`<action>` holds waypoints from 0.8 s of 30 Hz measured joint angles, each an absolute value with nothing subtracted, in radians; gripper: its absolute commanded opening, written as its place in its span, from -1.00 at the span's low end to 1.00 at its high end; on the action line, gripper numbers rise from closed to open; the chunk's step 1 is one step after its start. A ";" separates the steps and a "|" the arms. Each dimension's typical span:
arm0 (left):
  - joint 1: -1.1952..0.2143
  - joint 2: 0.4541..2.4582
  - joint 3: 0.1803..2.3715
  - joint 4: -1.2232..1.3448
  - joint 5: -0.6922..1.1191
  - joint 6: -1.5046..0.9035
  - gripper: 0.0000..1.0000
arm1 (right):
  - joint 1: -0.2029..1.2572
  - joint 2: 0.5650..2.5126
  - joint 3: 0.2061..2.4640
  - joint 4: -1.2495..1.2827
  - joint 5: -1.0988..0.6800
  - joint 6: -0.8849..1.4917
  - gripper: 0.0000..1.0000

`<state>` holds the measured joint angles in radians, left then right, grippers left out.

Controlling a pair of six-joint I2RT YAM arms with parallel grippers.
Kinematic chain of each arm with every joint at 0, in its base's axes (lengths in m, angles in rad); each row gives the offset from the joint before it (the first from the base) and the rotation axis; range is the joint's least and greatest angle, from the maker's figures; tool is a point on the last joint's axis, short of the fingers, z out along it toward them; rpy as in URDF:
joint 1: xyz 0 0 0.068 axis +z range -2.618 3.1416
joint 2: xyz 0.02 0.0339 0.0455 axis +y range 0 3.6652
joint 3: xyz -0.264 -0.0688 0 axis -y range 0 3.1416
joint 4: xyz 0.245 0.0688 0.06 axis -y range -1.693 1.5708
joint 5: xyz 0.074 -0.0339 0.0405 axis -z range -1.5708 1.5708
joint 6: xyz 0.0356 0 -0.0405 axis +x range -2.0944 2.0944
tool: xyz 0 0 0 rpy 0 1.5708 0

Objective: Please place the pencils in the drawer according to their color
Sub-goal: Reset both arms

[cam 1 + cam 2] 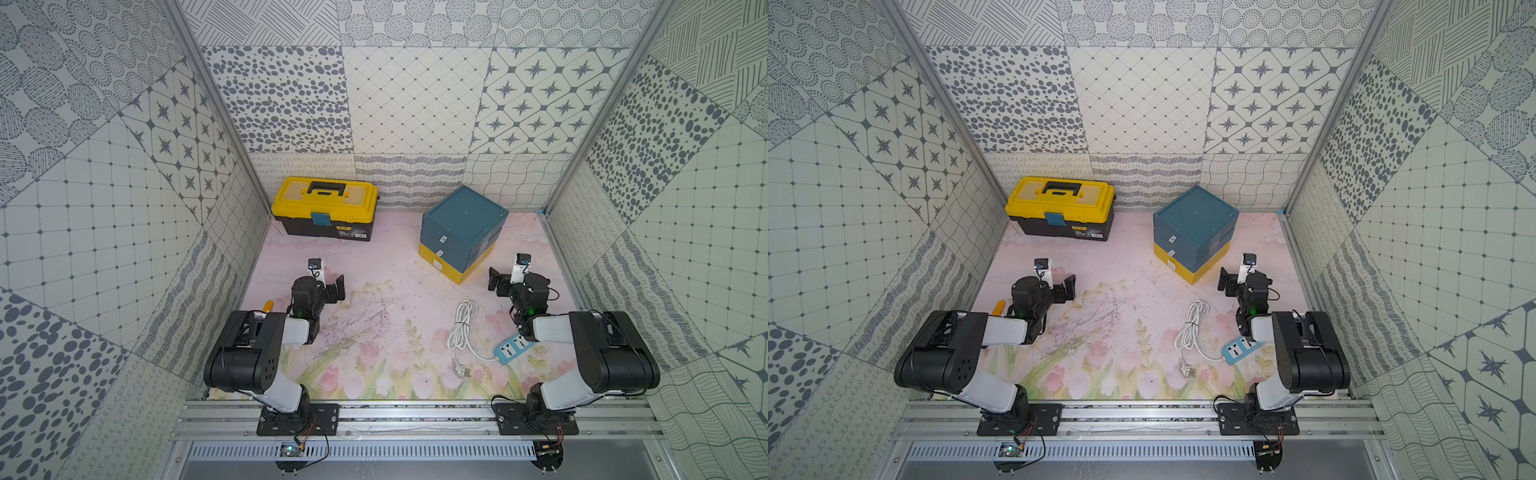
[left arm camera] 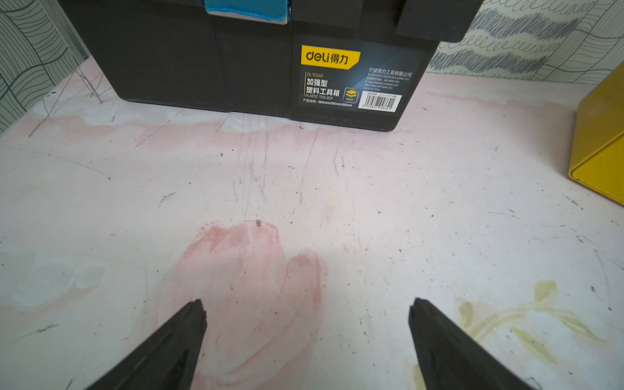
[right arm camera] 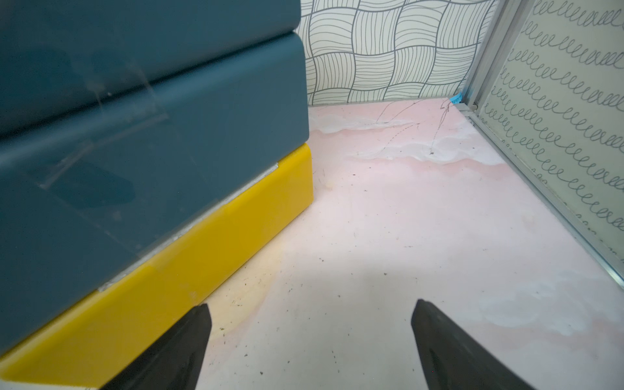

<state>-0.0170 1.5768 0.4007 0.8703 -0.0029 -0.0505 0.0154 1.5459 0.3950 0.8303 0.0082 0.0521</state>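
Observation:
No pencils show in any view. The drawer (image 1: 463,224) (image 1: 1194,220) is a teal chest with a yellow lowest level, standing at the back right with all three levels pushed in. My left gripper (image 1: 337,286) (image 1: 1069,286) hovers low over the mat in front of the toolbox, open and empty (image 2: 307,304). My right gripper (image 1: 496,280) (image 1: 1225,279) sits just right of the drawer's near corner, open with nothing between its fingers (image 3: 310,307). In the right wrist view the drawer's side (image 3: 152,135) fills the frame beside one finger.
A yellow-and-black toolbox (image 1: 324,208) (image 2: 236,60) stands shut at the back left. A coiled white cable (image 1: 461,328) and a blue power strip (image 1: 513,347) lie by the right arm. An orange-yellow stick (image 1: 269,306) pokes out behind the left arm. Patterned walls enclose the floral mat (image 1: 374,353).

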 measured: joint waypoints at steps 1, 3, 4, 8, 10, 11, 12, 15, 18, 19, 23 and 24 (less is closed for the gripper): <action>-0.017 1.577 0.401 0.870 -0.003 -0.051 0.99 | 0.015 1.546 0.395 0.828 0.008 0.052 0.97; -0.017 1.577 0.401 0.870 -0.003 -0.051 0.99 | 0.016 1.546 0.395 0.824 0.010 0.052 0.97; -0.017 1.577 0.401 0.870 -0.003 -0.051 0.99 | 0.017 1.546 0.395 0.823 0.011 0.052 0.97; -0.017 1.577 0.401 0.870 -0.003 -0.051 0.99 | 0.018 1.546 0.395 0.819 0.014 0.052 0.97; -0.017 1.577 0.401 0.870 -0.003 -0.051 0.99 | 0.018 1.546 0.395 0.819 0.016 0.052 0.97; -0.017 1.577 0.401 0.870 -0.003 -0.051 0.99 | 0.018 1.546 0.395 0.819 0.017 0.052 0.97; -0.017 1.577 0.401 0.870 -0.003 -0.051 0.99 | 0.018 1.546 0.395 0.818 0.018 0.052 0.97; -0.017 1.577 0.401 0.870 -0.003 -0.051 0.99 | 0.019 1.546 0.395 0.818 0.020 0.052 0.97; -0.017 1.577 0.401 0.870 -0.003 -0.051 0.99 | 0.019 1.546 0.395 0.818 0.020 0.052 0.98; -0.017 1.577 0.401 0.870 -0.003 -0.051 0.99 | 0.019 1.546 0.395 0.818 0.020 0.052 0.97; -0.017 1.577 0.401 0.870 -0.003 -0.051 0.99 | 0.019 1.546 0.395 0.818 0.024 0.052 0.97; -0.017 1.577 0.401 0.870 -0.003 -0.051 0.99 | 0.019 1.546 0.395 0.818 0.025 0.052 0.97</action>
<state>-0.0170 1.5768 0.4007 0.8703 -0.0029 -0.0505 0.0185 1.5459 0.3950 0.8185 0.0254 0.0517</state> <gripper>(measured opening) 0.995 0.987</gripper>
